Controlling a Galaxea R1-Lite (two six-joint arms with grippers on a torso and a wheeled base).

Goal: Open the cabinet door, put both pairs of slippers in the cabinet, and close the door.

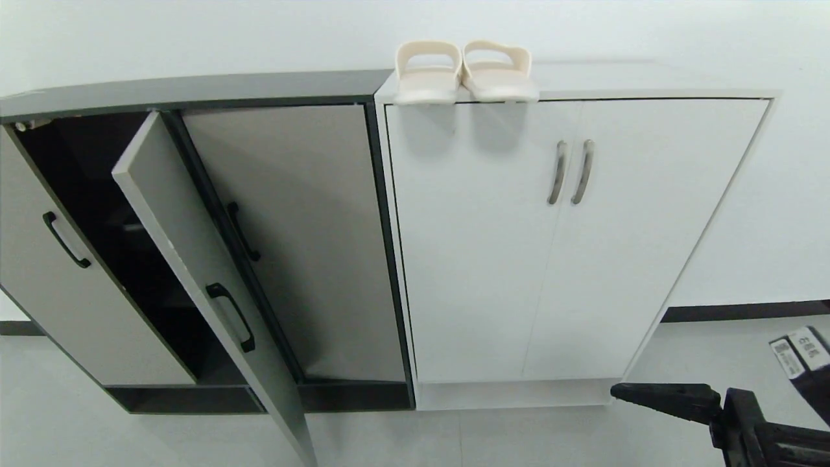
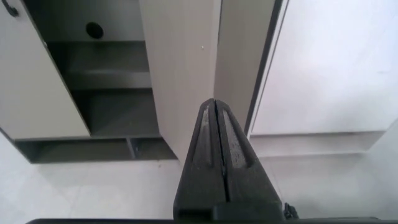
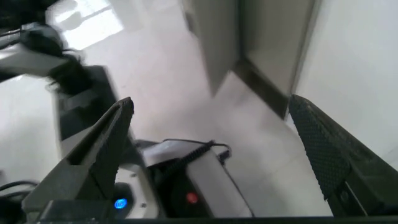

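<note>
One slipper pair (image 1: 463, 71) overhangs the white cabinet top (image 1: 648, 81); with left gripper (image 2: 215, 124) pressed together and right gripper (image 3: 211, 102) apart, a nudge could drop it.

White cabinet top (image 1: 648, 79) carrying one pair of cream slippers (image 1: 463, 72).
You see the pair side by side at its left end, near ends reaching the front edge. This cabinet and the grey cabinet (image 1: 311, 246) touching its left side stand on the pale floor (image 1: 519, 434).
</note>
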